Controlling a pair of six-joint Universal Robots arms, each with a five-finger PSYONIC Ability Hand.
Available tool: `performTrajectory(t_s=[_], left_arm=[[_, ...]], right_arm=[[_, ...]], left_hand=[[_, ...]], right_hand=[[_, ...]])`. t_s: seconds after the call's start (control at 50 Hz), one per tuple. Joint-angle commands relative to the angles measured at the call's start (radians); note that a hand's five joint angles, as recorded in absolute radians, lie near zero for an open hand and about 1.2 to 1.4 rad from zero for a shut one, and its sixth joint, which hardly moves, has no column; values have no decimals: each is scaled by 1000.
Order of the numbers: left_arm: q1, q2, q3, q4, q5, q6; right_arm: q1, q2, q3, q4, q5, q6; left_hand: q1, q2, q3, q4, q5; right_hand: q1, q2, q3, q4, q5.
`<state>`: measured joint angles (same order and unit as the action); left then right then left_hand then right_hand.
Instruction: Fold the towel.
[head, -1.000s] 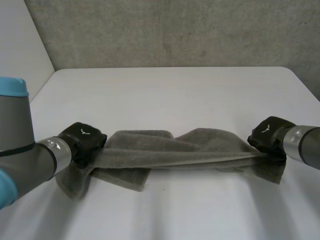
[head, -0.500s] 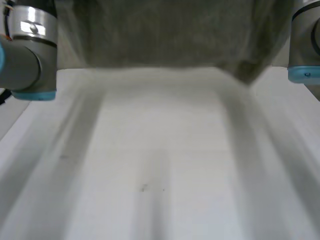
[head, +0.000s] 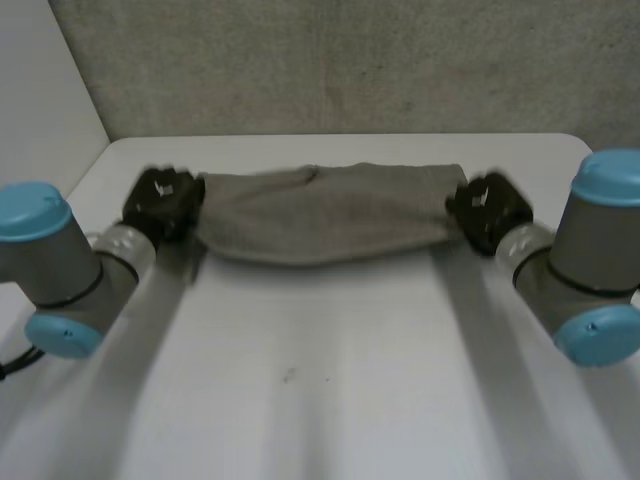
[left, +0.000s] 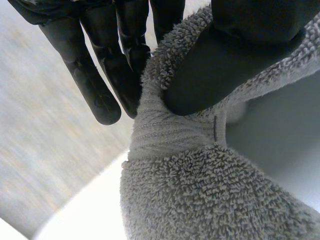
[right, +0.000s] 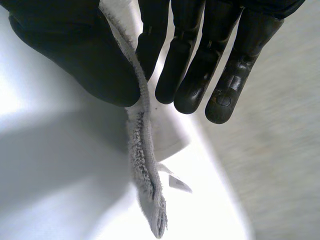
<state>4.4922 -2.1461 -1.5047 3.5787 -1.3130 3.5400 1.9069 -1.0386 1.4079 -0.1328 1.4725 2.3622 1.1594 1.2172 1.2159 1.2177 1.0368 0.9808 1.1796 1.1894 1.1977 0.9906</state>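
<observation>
Where the towel is: the towel (head: 325, 215) is strung between both hands over the far part of the table (head: 330, 390). Its upper edge is nearly level and its lower edge bows downward in the middle. Whether that lower edge touches the table cannot be told.
Left hand: the left hand (head: 162, 200) is at the towel's left end. In its wrist view the thumb presses bunched pile against straight fingers (left: 102, 85), a pinch at the banded hem.
Right hand: the right hand (head: 487, 210) is at the towel's right end. Thumb and fingers (right: 225, 70) pinch a thin edge, and a loose strip hangs below the hold.
Step in hand (judged): carrying the spread towel, to lay it down flat or over itself.
Method advised: hold both pinches firm with equal tension, so the upper edge is level. Lower both ends together and let the hanging edge land first. Then draw the held edge over it until the hems meet.
Risk: the right hold takes little cloth and could slip. The bunching at the left may leave a crease at that corner.
</observation>
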Motion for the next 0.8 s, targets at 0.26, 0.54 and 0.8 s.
performTrajectory(t_s=[0.26,0.54,0.8], left_arm=[[44,28,-40,-270,57,367],[16,176,-166,-273,43,284],[7,310,-331,-281,-215,74]], right_arm=[[-9,-103,112,136,-3,127],[-60,-149,152,71,14,498],[-66,-139,149,68,14,520]], left_hand=[[-156,-214,-213,-214,-208],[-679,-736,-735,-737,-731],[-403,-461,-459,-461,-455]], right_hand=[[415,217,207,199,231],[415,217,207,199,231],[415,217,207,199,231]])
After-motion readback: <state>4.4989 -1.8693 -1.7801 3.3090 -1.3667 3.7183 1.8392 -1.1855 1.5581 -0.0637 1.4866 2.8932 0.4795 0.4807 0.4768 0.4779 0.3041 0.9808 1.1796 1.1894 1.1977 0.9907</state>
